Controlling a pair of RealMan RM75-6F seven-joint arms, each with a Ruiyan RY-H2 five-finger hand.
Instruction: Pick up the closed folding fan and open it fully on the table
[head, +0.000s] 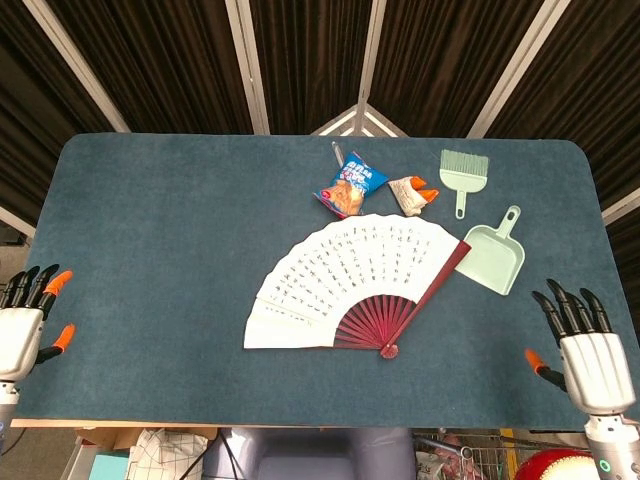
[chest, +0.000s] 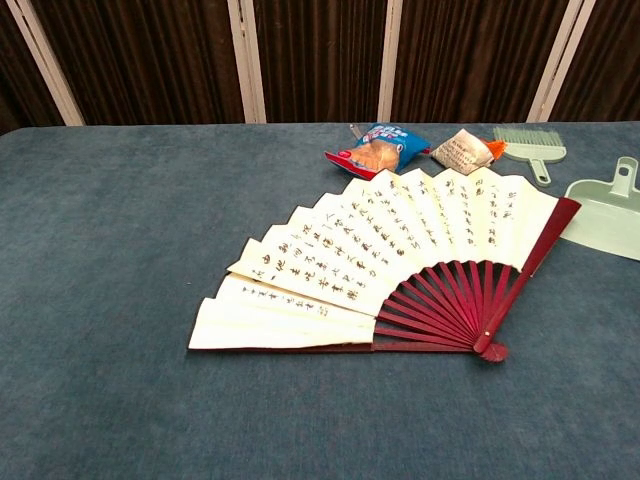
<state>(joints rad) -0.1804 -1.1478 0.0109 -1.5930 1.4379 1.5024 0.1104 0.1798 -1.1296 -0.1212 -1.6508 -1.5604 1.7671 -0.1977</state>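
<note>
Fan (head: 350, 275): matt paper leaf, glossy red ribs. Table (head: 170, 230): matt blue cloth. Dustpan (head: 490, 258): smooth plastic.

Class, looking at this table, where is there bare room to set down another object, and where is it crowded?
Bare: the table left of the open fan, and the near strip before it. Crowded: the far right, with snack bag, wrapper, brush and dustpan.

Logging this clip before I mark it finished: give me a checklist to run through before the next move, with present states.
1. Folding fan spread flat on the table: ok.
2. Left hand holds nothing, fingers apart: ok.
3. Right hand holds nothing, fingers apart: ok.
4. Both hands apart from the fan: ok.
5. Fan's red guard stick apart from the dustpan: cannot tell, very close.
6. Fan opened to its limit: cannot tell.
</note>
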